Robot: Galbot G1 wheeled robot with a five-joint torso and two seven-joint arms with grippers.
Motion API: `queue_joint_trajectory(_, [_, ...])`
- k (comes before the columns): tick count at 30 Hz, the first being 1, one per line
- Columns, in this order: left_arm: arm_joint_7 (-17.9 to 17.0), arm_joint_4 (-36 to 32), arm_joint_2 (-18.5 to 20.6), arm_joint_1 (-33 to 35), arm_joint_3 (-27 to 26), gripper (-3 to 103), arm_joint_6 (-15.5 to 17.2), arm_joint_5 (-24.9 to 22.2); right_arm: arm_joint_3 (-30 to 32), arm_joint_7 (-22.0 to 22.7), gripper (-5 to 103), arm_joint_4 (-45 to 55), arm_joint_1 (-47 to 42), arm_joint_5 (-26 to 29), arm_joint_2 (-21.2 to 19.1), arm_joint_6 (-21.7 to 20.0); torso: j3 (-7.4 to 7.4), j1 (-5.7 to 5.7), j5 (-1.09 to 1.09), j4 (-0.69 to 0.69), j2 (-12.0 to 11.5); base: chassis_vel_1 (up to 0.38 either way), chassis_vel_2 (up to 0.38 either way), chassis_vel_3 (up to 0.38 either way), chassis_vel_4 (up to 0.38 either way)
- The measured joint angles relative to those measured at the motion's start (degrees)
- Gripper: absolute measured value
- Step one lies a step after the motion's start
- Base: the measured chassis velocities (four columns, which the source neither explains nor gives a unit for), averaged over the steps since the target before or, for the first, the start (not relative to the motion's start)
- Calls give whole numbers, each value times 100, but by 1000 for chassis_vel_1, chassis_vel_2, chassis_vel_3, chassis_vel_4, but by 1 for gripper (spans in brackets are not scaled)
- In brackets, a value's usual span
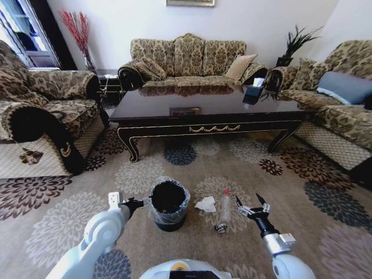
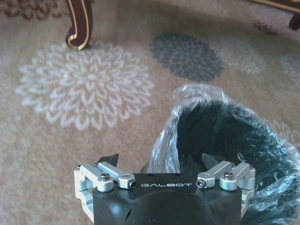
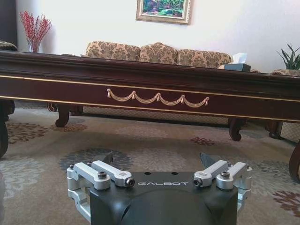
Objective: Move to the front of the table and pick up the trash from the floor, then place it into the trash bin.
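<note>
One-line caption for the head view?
Open right gripper beside bottle and paper wad; left gripper at the bin.

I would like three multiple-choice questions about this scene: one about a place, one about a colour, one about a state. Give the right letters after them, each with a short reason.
1. Where does the plastic bottle lie?
A. on the table
B. on the carpet between the paper wad and the right gripper
C. inside the trash bin

2. What colour is the trash bin?
A. black
B. red
C. white

3. How are the fingers of the right gripper?
A. shut on the bottle
B. shut on nothing
C. open, holding nothing

Answers:
1. B: in the head view the bottle is on the floor, the paper wad on its left and the right gripper on its right.
2. A: its wall is black under a clear liner.
3. C: the head view shows its fingers spread apart with nothing between them.
</note>
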Motion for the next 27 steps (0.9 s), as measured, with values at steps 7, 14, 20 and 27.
queue_joint_trajectory(7, [-24, 525, -274, -248, 314, 99, -15, -68, 16, 23, 100, 37, 10, 13, -18, -50, 0, 0, 0, 0, 0, 0, 0, 0, 0])
queue_joint_trajectory(14, [-41, 821, -483, -524, 580, 96, -28, -111, -1, 34, 100, 60, -30, -36, 30, -73, 0, 0, 0, -1, 0, 0, 0, 0, 0])
queue_joint_trajectory(20, [-141, 1023, -549, -736, 649, 96, -31, -230, 1, 35, 100, 51, -52, -56, 50, -67, 0, 0, 0, 0, 0, 0, 0, 0, 0])
queue_joint_trajectory(27, [-337, 1166, -547, -887, 762, 95, -34, -437, -17, 42, 100, 43, -107, -158, 108, -40, 0, 0, 0, -1, 0, 0, 0, 0, 0])
